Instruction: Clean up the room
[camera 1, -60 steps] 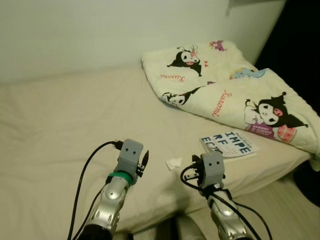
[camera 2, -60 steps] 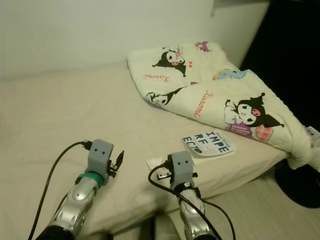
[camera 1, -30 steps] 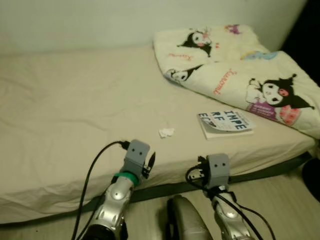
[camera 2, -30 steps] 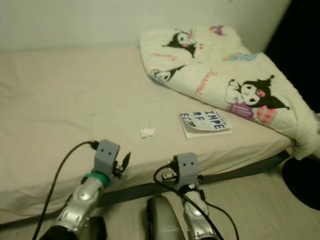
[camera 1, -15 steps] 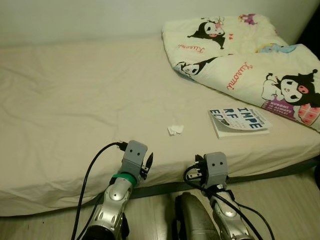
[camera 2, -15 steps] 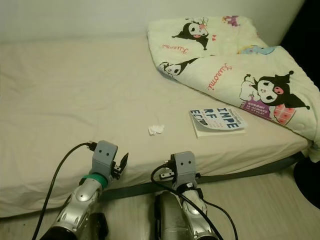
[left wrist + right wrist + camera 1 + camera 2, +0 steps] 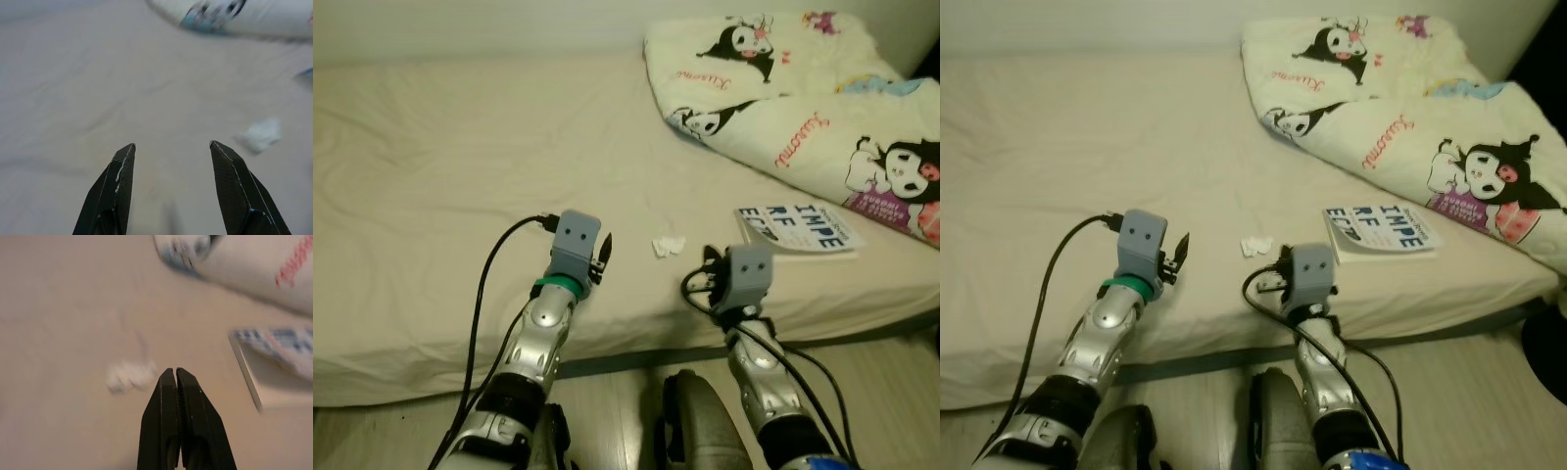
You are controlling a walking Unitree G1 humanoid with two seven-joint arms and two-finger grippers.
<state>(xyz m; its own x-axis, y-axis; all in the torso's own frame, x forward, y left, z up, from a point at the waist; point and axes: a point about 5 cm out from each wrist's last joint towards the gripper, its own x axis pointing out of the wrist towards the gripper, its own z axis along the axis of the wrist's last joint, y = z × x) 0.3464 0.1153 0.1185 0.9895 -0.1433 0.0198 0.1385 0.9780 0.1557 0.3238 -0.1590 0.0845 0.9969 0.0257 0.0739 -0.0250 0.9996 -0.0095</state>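
The left tool was held over the near part of the bed, its two black fingers spread wide apart and gripping nothing; the right tool was held beside it with fingers pressed together, also empty. A small crumpled white tissue lay on the beige sheet between the two tools and a little beyond them, near both but touching neither, with a book lying flat to its right near the bed edge. A cartoon-print blanket was bunched at the far right of the bed, its edge just beyond the book.
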